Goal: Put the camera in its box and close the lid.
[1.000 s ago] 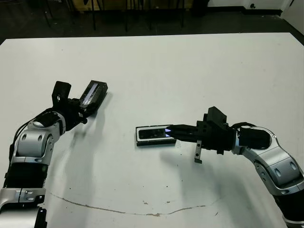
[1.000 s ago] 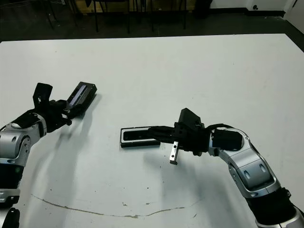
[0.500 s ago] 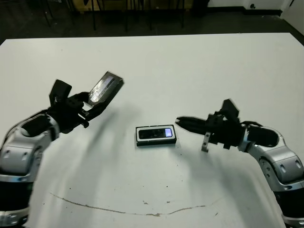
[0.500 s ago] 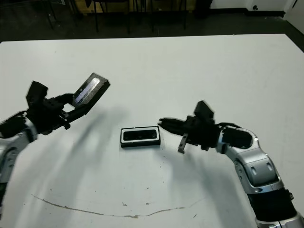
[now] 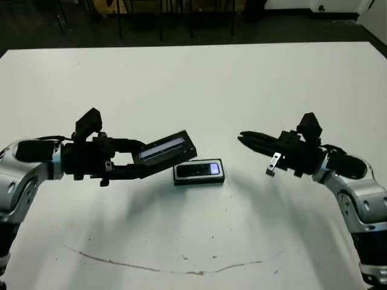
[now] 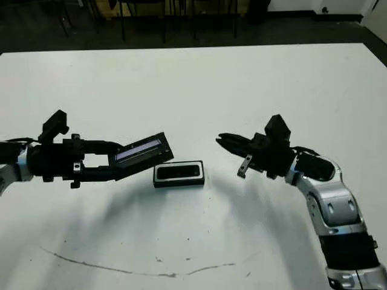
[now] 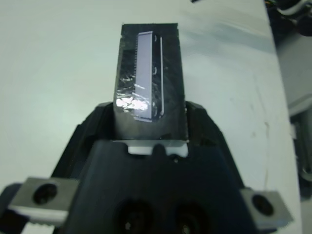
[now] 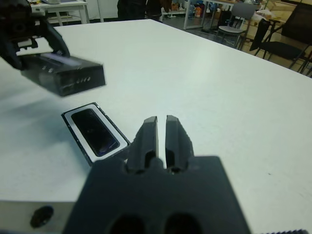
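Left wrist view: left hand (image 7: 148,141), fingers clamped on the near end of the lid (image 7: 148,80), pale stripe facing up, far end free.

Head views:
- Left hand (image 5: 130,162): carries the lid tilted in the air, its far end just above and beside the box's nearer end. One second ago the lid lay far out on the left of the desk (image 5: 193,78); it has since been lifted and swung across to the box.
- Box (image 5: 199,171): flat on the desk just beyond the left fingertips, between the two hands, white lining showing as a rim.
- Camera (image 5: 199,170): lying inside the box, bluish spot toward the right hand's side.
- Right hand (image 5: 247,139): fingers nearly together, holding nothing; it reached over the box a second ago and has drawn back and up, now clear of it.

Judgement: the camera is placed; only the closing remains. The lid likely needs levelling and squaring over the box before being pressed down.
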Available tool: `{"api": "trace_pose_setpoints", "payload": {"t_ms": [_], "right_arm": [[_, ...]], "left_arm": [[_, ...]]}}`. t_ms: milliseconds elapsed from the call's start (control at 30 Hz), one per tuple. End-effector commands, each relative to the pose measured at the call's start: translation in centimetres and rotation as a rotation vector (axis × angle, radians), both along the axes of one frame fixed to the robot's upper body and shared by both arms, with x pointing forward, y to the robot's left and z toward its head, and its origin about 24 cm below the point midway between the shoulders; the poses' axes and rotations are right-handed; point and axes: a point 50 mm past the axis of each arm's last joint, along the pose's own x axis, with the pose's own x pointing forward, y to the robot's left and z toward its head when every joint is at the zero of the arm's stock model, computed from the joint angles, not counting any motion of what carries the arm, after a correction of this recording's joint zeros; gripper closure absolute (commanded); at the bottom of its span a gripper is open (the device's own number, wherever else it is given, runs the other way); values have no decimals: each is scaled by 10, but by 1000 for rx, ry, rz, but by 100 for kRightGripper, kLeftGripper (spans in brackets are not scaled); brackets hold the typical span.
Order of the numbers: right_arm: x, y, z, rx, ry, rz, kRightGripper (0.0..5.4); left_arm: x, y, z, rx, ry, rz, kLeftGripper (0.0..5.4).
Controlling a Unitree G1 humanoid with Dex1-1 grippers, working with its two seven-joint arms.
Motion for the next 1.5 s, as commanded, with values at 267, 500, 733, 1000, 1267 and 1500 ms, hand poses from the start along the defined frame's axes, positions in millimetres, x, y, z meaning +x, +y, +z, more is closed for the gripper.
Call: {"api": "trace_pose_setpoints", "payload": {"t_ms": [267, 500, 733, 1000, 1267, 1500], "right_arm": [[4, -3, 0, -50, -10, -18, 540], [4, -4, 0, -38, -6, -18, 540], [3, -4, -2, -47, 3, -31, 540], [3, -4, -4, -44, 1, -28, 540], [3, -5, -5, -28, -10, -20, 540], [2, -6, -5, -30, 1, -31, 540]], "left_arm": [[17, -4, -14, 7, 10, 1, 279], [23, -9, -19, 5, -9, 30, 279], [26, -15, -16, 27, -49, 49, 279], [28, -20, -19, 47, -32, 9, 279], [38, -28, -31, 122, 15, -48, 279], [45, -32, -46, 143, 42, -51, 279]]}}
